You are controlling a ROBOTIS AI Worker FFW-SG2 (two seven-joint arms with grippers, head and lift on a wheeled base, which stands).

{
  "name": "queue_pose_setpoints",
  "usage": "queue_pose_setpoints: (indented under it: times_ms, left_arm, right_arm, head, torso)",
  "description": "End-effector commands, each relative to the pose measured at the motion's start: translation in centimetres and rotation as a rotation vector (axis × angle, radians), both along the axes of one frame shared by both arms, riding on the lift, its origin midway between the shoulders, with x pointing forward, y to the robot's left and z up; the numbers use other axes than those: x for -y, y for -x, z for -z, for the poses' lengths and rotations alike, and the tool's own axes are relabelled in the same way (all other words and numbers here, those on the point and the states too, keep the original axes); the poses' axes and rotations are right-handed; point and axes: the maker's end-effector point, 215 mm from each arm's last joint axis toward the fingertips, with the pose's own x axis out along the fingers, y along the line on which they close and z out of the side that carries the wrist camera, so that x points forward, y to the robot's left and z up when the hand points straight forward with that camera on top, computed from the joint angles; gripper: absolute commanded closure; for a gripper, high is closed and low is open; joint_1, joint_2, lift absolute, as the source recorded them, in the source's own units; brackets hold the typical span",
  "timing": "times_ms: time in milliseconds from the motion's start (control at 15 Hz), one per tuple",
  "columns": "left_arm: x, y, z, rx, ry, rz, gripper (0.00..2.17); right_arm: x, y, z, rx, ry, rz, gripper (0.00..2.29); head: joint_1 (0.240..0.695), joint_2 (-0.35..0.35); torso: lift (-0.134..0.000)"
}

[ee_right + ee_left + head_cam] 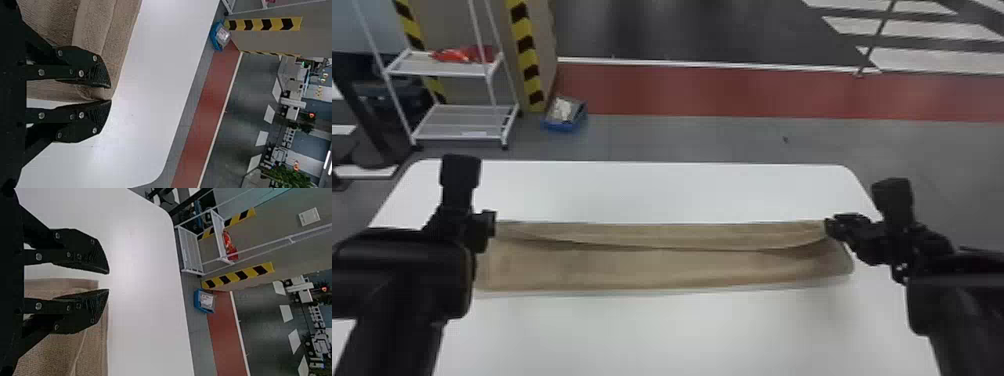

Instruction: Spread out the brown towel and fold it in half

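Brown towel is lying on the white tabletop as a long strip, spanning left to right between both grippers. A narrower band is running along its far side, its sagging edge overlapping the wider near part. Left gripper is sitting at the towel's far left corner; its jaws are standing slightly parted, released, with the corner reaching into the gap, short of the tips. Right gripper is sitting at the right end of the far edge, the near part bulging out past it toward the right; its jaws are slightly parted, released. Beyond the tabletop, a white rack is standing on the floor and a blue box is lying near it.
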Motion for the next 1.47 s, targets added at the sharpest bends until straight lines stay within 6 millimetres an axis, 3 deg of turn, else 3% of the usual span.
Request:
queue_pose_setpoints:
  times_ms: [0, 200, 333, 533, 667, 933, 1200, 1267, 1400]
  left_arm:
    - [-1.0, -0.4, 0.9, -0.029, -0.073, -0.017, 0.05]
    - [-1.8, -0.5, 0.9, 0.0, -0.109, -0.029, 0.02]
    - [-2.2, -0.6, 0.0, 0.084, -0.113, -0.031, 0.02]
    - [-2.9, 0.4, -2.1, 0.227, -0.048, -0.029, 0.02]
    - [-3.7, 1.6, -2.0, 0.243, 0.052, -0.039, 0.02]
    - [-4.2, 4.3, -2.3, 0.3, 0.229, -0.027, 0.02]
    - [-3.5, 8.8, -5.4, 0.446, 0.266, 0.029, 0.02]
    - [-3.0, 10.3, -6.6, 0.497, 0.248, 0.045, 0.02]
    - [-1.2, 12.6, -8.3, 0.563, 0.228, 0.08, 0.02]
  right_arm:
    - [0.1, -1.6, -1.3, 0.103, 0.037, 0.011, 0.0]
    - [1.3, -2.2, -1.3, 0.136, -0.017, 0.061, 0.05]
    - [1.1, -2.6, -2.9, 0.222, 0.001, 0.048, 0.06]
    - [1.8, -1.6, -3.6, 0.266, -0.045, 0.069, 0.06]
    - [1.8, -0.4, -2.7, 0.251, -0.052, 0.059, 0.06]
    - [1.1, 2.1, -3.2, 0.264, -0.091, 0.03, 0.07]
    - [-2.0, 6.2, -4.7, 0.287, -0.177, -0.022, 0.07]
    - [-3.7, 7.7, -5.2, 0.308, -0.193, -0.034, 0.07]
    - [-9.1, 10.1, -7.6, 0.388, -0.222, -0.082, 0.06]
  head:
    - [0.695, -0.076]
    - [0.695, -0.069]
    - [0.695, -0.067]
    - [0.695, -0.067]
    - [0.695, -0.067]
    - [0.695, -0.06]
    - [0.695, -0.046]
    - [0.695, -0.038]
    - [0.695, -0.024]
  torso:
    - [-0.057]
    - [-0.057]
    - [-0.057]
    - [-0.057]
    - [-0.057]
    - [-0.057]
    - [-0.057]
    - [-0.057]
    - [-0.057]
